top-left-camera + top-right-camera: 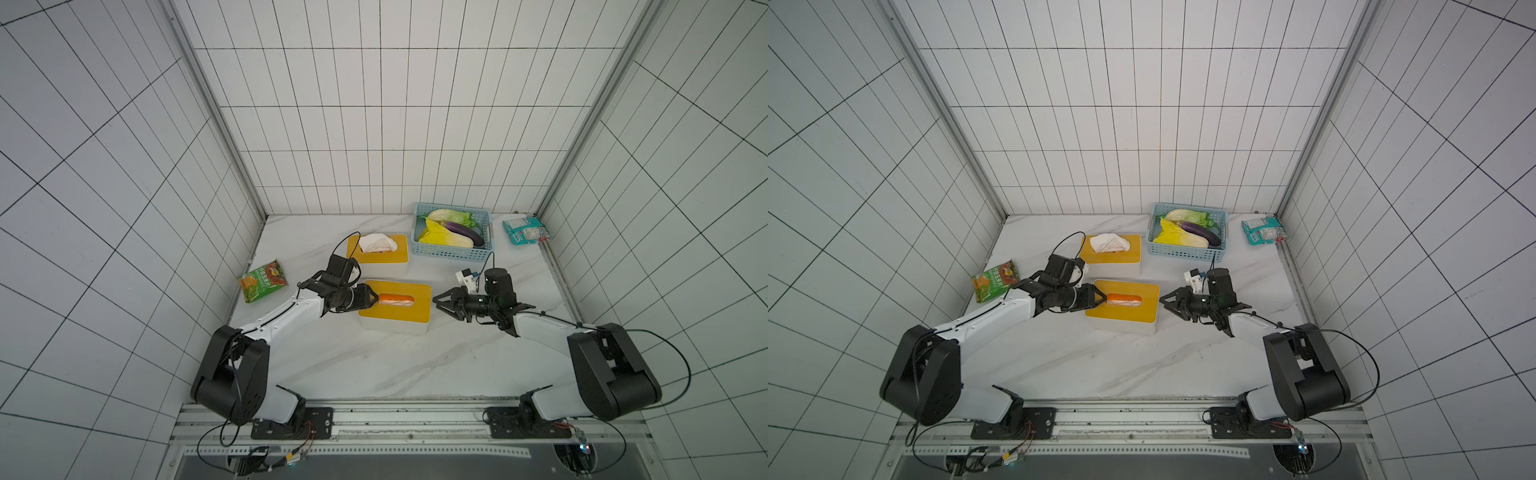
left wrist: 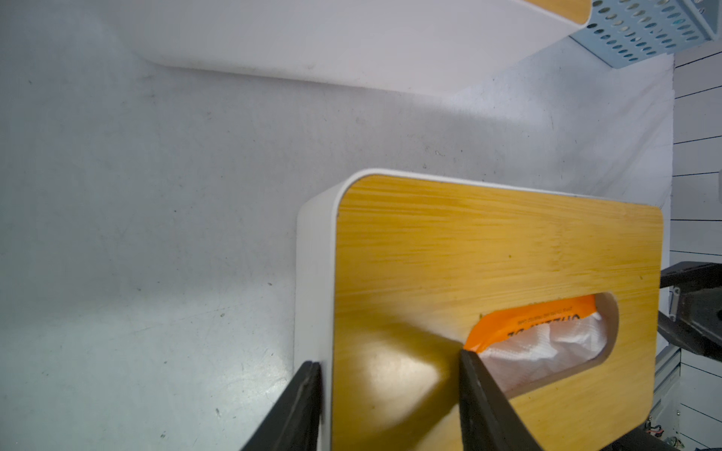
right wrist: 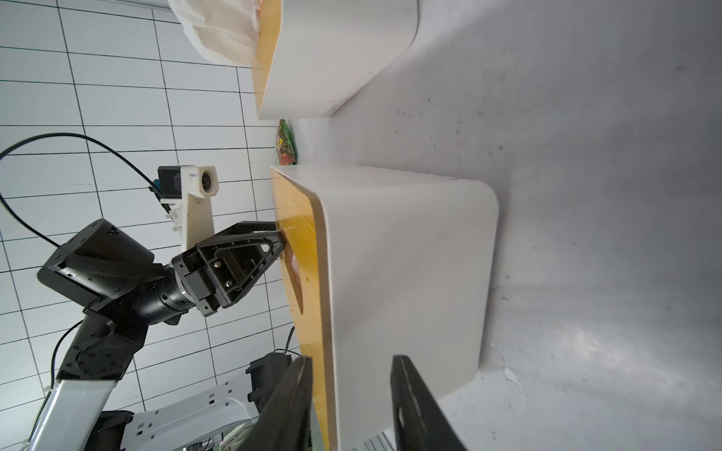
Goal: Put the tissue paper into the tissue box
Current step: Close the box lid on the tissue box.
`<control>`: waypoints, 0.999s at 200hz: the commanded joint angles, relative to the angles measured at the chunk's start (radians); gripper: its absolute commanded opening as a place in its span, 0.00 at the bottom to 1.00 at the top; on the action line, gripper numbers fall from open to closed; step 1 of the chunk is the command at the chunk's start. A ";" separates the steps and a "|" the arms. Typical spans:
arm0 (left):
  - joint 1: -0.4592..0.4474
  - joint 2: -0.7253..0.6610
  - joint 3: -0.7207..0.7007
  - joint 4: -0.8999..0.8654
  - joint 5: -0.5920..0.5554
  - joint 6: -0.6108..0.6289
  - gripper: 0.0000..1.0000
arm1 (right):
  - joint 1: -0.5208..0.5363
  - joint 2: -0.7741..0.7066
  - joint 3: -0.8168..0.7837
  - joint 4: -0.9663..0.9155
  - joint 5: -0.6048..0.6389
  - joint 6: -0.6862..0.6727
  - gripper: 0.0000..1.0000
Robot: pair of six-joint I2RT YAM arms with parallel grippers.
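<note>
I have the left tool point(image 1: 371, 300) down on the near tissue box point(image 1: 399, 316), at that box's end nearest the left arm. In the left wrist view its two fingers stand partway apart astride that end. One finger point(image 2: 304, 390) lies against the white outer wall. The tip of the other sits at the end of the lid's slot, touching the orange tissue pack point(image 2: 539, 332). Whether they are actually pinching the box, I cannot tell.

The tissue pack lies inside the box. Its orange wrapper and white paper show through the slot in both top views point(image 1: 1124, 300).

The right tool point(image 1: 436, 303) hangs just beside the opposite end of the box with its fingers spread and nothing between them.

Behind it on the marble surface point(image 1: 374, 365) stands a second tissue box point(image 1: 376, 257) with a white tissue point(image 1: 376, 243) bunched out of its top. Also there are a blue basket point(image 1: 451, 251) of vegetables, a green snack bag point(image 1: 262, 286) and a teal packet point(image 1: 527, 231).
</note>
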 commanded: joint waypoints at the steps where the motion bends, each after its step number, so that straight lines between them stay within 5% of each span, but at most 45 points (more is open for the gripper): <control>1: -0.006 0.000 0.016 -0.005 0.051 0.000 0.48 | -0.008 -0.041 0.018 -0.082 0.012 -0.060 0.40; 87: -0.008 -0.009 0.015 -0.012 0.048 0.003 0.48 | 0.035 -0.002 0.117 -0.209 0.032 -0.138 0.53; 200: -0.007 -0.022 0.023 -0.022 0.051 0.005 0.49 | 0.080 0.165 0.160 -0.453 0.198 -0.297 0.50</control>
